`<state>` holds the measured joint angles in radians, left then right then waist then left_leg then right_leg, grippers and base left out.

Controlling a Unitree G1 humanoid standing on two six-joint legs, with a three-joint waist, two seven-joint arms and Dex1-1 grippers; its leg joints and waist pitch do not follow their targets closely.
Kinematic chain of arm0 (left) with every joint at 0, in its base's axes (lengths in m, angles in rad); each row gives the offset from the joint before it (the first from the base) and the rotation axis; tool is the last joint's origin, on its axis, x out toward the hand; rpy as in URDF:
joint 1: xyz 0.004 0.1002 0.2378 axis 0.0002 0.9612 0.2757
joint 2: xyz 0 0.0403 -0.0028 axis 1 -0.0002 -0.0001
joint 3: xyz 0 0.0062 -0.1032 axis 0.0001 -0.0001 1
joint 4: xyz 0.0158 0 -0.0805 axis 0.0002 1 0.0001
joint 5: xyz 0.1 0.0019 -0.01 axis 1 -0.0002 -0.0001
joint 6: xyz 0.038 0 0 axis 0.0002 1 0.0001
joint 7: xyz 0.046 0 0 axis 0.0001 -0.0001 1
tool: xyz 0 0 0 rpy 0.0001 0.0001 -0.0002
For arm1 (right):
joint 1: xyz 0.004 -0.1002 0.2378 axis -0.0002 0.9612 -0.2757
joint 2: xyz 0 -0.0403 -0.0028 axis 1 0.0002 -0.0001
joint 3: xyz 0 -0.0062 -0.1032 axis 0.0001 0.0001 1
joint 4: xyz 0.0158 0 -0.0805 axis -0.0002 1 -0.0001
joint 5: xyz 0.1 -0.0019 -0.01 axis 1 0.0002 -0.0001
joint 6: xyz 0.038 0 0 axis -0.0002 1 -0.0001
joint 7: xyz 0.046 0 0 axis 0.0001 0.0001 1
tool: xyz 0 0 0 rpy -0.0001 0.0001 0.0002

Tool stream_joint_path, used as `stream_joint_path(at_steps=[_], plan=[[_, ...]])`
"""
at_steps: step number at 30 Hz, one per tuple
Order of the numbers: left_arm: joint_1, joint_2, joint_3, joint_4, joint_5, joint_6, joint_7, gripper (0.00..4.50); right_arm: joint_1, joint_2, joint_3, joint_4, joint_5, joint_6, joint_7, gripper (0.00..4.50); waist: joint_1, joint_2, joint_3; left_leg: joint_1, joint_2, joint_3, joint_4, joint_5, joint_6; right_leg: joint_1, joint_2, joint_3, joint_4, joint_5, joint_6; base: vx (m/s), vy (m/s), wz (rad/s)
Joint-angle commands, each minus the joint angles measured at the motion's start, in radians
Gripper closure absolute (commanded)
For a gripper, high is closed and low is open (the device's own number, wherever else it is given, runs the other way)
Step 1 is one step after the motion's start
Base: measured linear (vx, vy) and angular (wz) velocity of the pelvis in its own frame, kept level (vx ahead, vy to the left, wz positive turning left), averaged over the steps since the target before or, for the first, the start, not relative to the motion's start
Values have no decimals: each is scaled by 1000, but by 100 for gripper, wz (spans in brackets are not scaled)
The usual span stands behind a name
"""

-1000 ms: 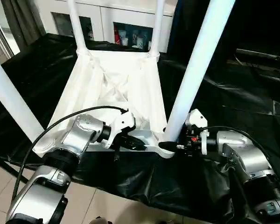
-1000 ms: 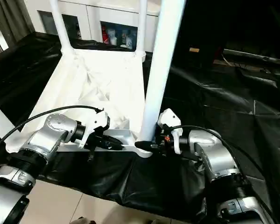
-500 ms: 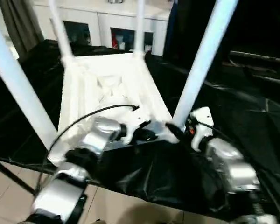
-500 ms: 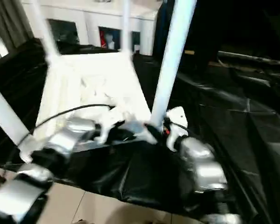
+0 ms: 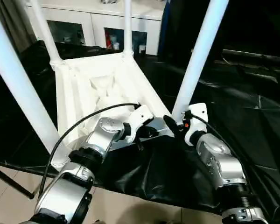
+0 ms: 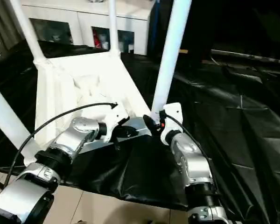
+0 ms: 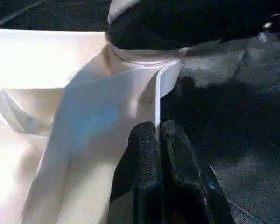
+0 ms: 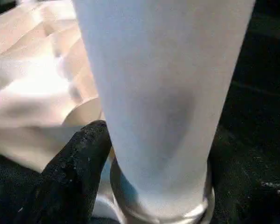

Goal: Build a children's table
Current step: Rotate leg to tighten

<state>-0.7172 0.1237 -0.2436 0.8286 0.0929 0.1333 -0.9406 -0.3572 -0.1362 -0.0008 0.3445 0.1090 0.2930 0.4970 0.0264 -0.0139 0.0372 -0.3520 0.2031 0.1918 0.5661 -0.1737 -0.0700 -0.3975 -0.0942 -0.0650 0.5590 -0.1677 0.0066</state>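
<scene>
The table top [image 5: 91, 88] has swung; left claw [image 7: 156, 140] pinches its rim, right claw [image 5: 170, 125] clasps 1 leg [image 5: 196, 56].

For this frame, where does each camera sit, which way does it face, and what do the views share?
Head stereo pair: looks forward and down over both silver forearms at the upturned table top with four legs up.
Left wrist: looks along the left gripper, pinching the rim.
Right wrist: close on the near right leg at the right gripper.
Shared: that leg's corner socket.
</scene>
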Motion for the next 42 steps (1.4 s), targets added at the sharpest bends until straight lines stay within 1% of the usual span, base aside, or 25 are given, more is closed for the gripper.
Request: stream_joint_path(at_steps=[1,2,3,4,6,8,10,11,12,14,17,18,22,23,24,29,31,33,34,36,37,38,40,41,42], plan=[[-7,7,2,9,-34,-46,-46,450,5,-29,104,15,21,8,187,122,-1,-15,-39,11,16,-18,-72,-418,32,17,-48,23,-103,-603,-66,0,0,0],[-6,12,2,8,-35,-48,-56,450,6,-39,107,13,22,6,205,122,3,-16,-41,8,17,-17,-71,-396,39,20,-49,25,-99,-582,-74,0,0,0],[0,33,-3,-1,-37,-52,-97,450,11,-77,115,3,30,-1,271,122,4,-17,-40,9,17,-16,-71,-390,41,19,-49,25,-100,-579,-78,0,0,0],[4,51,-7,-10,-41,-52,-133,450,15,-108,123,-7,39,-5,326,122,6,-16,-42,5,18,-16,-72,-373,45,25,-49,27,-95,-552,-89,0,0,0],[17,89,-15,-37,-54,-55,-221,450,21,-171,138,-24,51,-10,429,122,11,-11,-44,3,24,-15,-74,-351,50,28,-48,30,-83,-472,-127,0,0,0],[23,103,-20,-49,-60,-50,-259,450,21,-195,142,-28,58,-6,468,122,11,-9,-46,3,28,-13,-74,-340,47,31,-46,32,-74,-404,-160,0,0,0],[33,132,-29,-72,-74,-43,-340,450,20,-239,147,-34,69,-4,535,122,11,-4,-49,2,29,-13,-74,-331,46,35,-45,32,-66,-348,-188,0,0,0],[35,146,-34,-80,-81,-39,-380,450,18,-263,149,-37,74,-5,572,122,11,-5,-50,2,29,-11,-73,-322,47,36,-44,33,-62,-326,-196,0,0,0],[35,148,-34,-81,-81,-40,-386,450,18,-266,149,-37,74,-6,577,122,14,-2,-51,5,30,-9,-70,-309,49,35,-44,34,-58,-285,-217,0,0,0],[29,156,-35,-67,-78,-50,-397,450,12,-283,150,-28,70,-17,601,122,20,-3,-54,7,31,0,-63,-276,58,35,-42,34,-49,-218,-247,0,0,0],[28,156,-32,-61,-77,-57,-391,450,7,-288,156,-15,62,-30,603,122,27,-7,-56,1,30,2,-59,-235,65,41,-42,36,-37,-168,-261,17,-2,2],[29,157,-29,-62,-77,-60,-388,450,3,-287,158,-8,62,-33,603,138,32,-8,-56,2,30,3,-56,-219,68,41,-43,37,-35,-156,-263,0,0,0],[32,155,-24,-66,-83,-60,-386,450,-2,-268,162,-11,79,-27,607,165,37,-7,-52,3,29,2,-59,-248,53,40,-45,36,-43,-252,-235,0,0,0],[33,155,-24,-66,-84,-60,-387,450,-2,-265,163,-14,83,-24,612,169,36,-11,-51,3,29,1,-60,-252,51,39,-44,36,-44,-262,-230,0,0,0],[34,153,-23,-66,-84,-60,-385,450,2,-263,165,-19,86,-22,618,171,37,-10,-50,2,30,0,-62,-257,47,39,-45,36,-45,-277,-223,0,0,0],[42,151,-14,-68,-84,-61,-364,450,26,-252,177,-27,85,-25,612,175,36,-15,-50,2,30,-1,-62,-257,47,38,-45,37,-45,-282,-214,0,0,0],[35,142,-7,-48,-74,-72,-317,450,35,-234,170,-20,76,-22,563,175,35,-15,-48,1,29,-1,-63,-257,48,36,-46,37,-47,-295,-208,0,0,0],[23,123,2,-23,-62,-79,-251,450,37,-195,151,6,57,-20,465,176,33,-15,-46,3,27,-2,-64,-267,39,32,-46,38,-52,-327,-197,0,0,0],[16,109,6,-11,-56,-77,-211,450,37,-169,135,23,49,-18,403,176,29,-18,-44,2,24,-4,-65,-288,31,34,-46,35,-57,-378,-180,0,0,0],[4,72,8,5,-45,-59,-143,450,34,-96,94,54,38,-7,252,176,24,-16,-43,7,22,-6,-67,-311,15,27,-46,35,-65,-439,-158,0,0,0],[1,60,6,7,-42,-56,-127,450,32,-72,80,60,40,0,210,176,19,-15,-42,5,21,-9,-69,-329,7,28,-47,32,-69,-481,-143,0,0,0],[0,52,6,9,-41,-53,-117,450,31,-61,75,64,39,2,189,176,16,-10,-41,6,20,-13,-70,-346,4,27,-47,30,-74,-519,-124,0,0,0],[-8,-11,1,15,-37,-36,-45,450,18,28,50,98,17,-1,18,176,8,-11,-40,9,20,-13,-70,-365,0,20,-46,30,-80,-545,-113,0,0,0],[-9,-31,-2,16,-35,-30,-22,450,12,54,45,110,7,-9,-34,176,7,3,-40,13,20,-16,-71,-378,-6,16,-46,29,-81,-553,-114,0,0,0],[-8,-63,-10,15,-29,-22,10,450,0,100,38,127,-4,-23,-112,176,-3,-5,-39,8,18,-19,-73,-395,-13,19,-45,25,-84,-568,-104,0,0,0]])
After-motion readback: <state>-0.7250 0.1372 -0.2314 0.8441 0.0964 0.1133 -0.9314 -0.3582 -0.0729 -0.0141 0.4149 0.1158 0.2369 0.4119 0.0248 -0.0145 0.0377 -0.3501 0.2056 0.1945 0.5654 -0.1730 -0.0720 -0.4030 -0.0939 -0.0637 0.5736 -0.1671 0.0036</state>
